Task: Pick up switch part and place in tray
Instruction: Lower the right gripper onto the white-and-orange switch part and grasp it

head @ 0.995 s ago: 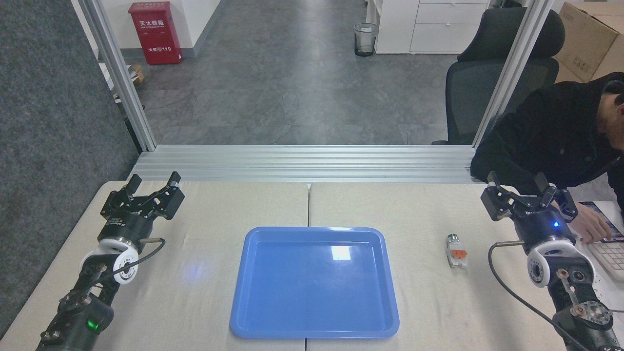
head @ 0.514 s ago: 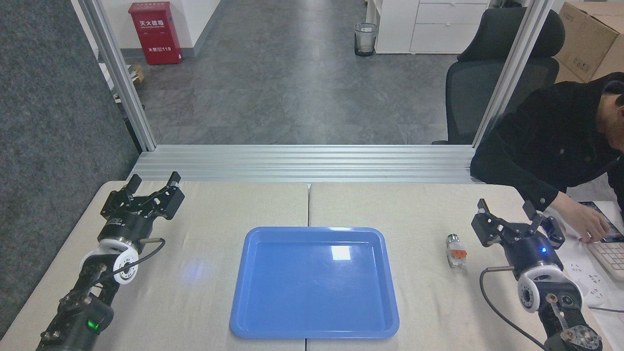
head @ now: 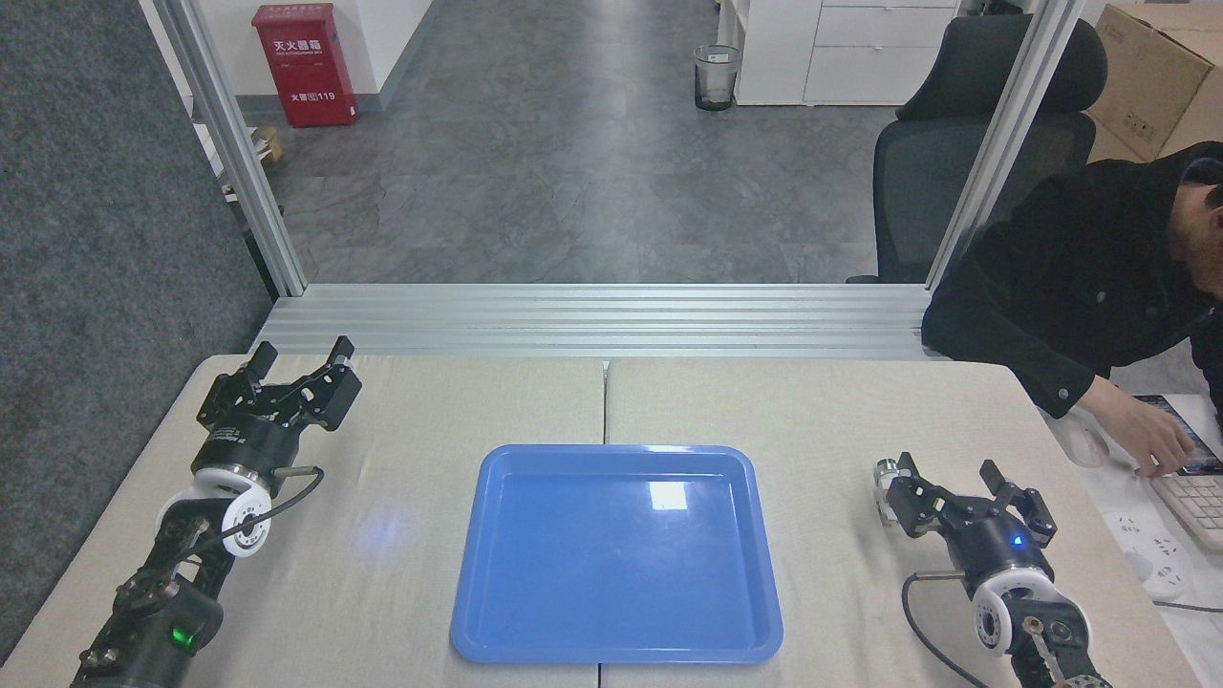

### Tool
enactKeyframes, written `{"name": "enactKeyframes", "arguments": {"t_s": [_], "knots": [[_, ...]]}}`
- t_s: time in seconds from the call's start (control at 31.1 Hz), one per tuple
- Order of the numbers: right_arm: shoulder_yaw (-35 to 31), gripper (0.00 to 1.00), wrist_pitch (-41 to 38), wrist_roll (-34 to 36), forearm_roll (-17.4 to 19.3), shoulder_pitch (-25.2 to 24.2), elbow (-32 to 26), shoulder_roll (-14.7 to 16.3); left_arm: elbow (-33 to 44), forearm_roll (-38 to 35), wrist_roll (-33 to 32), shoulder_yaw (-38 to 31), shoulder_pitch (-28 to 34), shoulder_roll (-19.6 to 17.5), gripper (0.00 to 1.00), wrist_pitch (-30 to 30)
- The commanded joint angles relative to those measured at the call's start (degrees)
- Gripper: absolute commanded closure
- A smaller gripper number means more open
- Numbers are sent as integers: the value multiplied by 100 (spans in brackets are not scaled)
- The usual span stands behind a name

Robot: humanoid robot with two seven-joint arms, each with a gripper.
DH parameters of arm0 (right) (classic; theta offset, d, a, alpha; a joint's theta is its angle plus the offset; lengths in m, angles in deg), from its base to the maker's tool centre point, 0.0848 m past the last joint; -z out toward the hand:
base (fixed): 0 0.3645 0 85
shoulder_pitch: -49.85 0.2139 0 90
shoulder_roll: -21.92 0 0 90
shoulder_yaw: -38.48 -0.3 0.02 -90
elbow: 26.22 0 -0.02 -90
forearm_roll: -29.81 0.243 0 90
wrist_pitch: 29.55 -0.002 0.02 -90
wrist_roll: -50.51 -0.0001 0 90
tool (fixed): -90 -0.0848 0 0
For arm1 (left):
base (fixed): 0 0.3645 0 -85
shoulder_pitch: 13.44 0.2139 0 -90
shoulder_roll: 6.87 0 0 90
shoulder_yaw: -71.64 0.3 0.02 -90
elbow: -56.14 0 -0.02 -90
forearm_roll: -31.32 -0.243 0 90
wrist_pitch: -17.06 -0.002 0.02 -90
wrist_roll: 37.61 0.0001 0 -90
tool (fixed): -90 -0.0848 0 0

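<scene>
The blue tray (head: pixel 478 564) lies in the middle of the table with nothing in it. To its right, the small white switch part (head: pixel 886 475) lies on the table, mostly hidden behind my right gripper; only its silver-green cap end and a bit of white show. My right gripper (head: pixel 946 470) stands open low over the table, its left finger right in front of the part. At the far left of the table, my left gripper (head: pixel 302 354) is open and holds nothing.
A person in a black jacket leans in at the right, hand (head: pixel 1151 435) on a keyboard (head: pixel 1194 502) at the table's right edge. A white power strip (head: pixel 1137 559) lies nearby. An aluminium frame rail (head: pixel 602 320) runs along the table's far edge.
My right gripper has drawn back toward me and to the left, dropping lower, and now partly covers the switch part. The person's hand shifted slightly. The left arm has not moved.
</scene>
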Motion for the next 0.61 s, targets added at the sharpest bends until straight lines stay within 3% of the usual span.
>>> {"name": "enactKeyframes", "arguments": {"t_s": [0.0, 0.29, 0.51, 0.58], "knots": [[199, 0, 104, -5, 15, 368, 1488, -499, 0, 0, -1, 0, 4, 0, 0, -3], [243, 0, 253, -5, 24, 763, 2428, -508, 0, 0, -1, 0, -4, 0, 0, -3], [418, 0, 289, 13, 33, 763, 2438, -543, 0, 0, -1, 0, -4, 0, 0, -3], [427, 4, 289, 22, 33, 755, 2438, -543, 0, 0, -1, 0, -4, 0, 0, -3]]}}
